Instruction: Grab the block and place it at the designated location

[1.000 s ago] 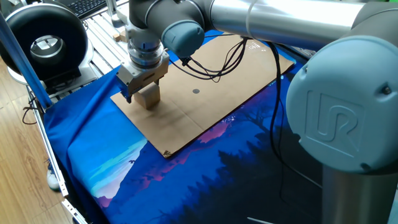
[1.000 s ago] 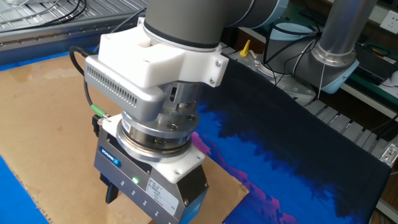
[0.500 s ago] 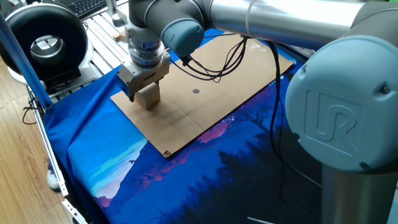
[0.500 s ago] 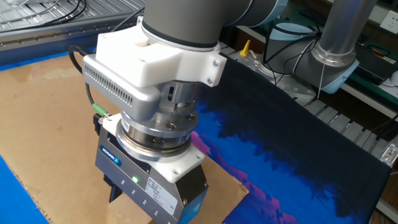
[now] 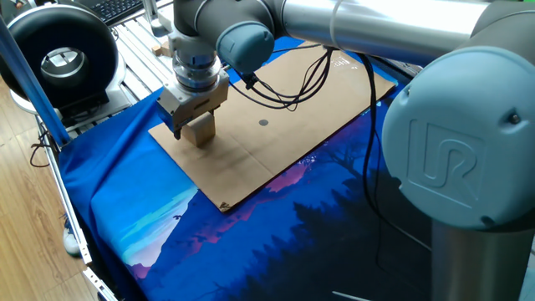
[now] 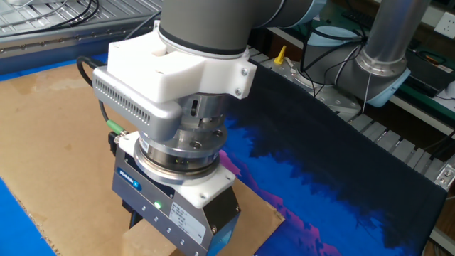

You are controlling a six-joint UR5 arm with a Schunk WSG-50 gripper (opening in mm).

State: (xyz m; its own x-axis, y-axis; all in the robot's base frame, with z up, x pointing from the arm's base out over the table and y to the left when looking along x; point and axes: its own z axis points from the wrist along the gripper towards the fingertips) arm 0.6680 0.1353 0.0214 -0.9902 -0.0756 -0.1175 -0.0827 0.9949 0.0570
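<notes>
My gripper [image 5: 194, 125] open at the block [image 5: 201, 132] near board's [image 5: 276, 134] left corner; not risen vs 1 s ago, so lift's not started. Dot [image 5: 263, 123] well apart.
</notes>
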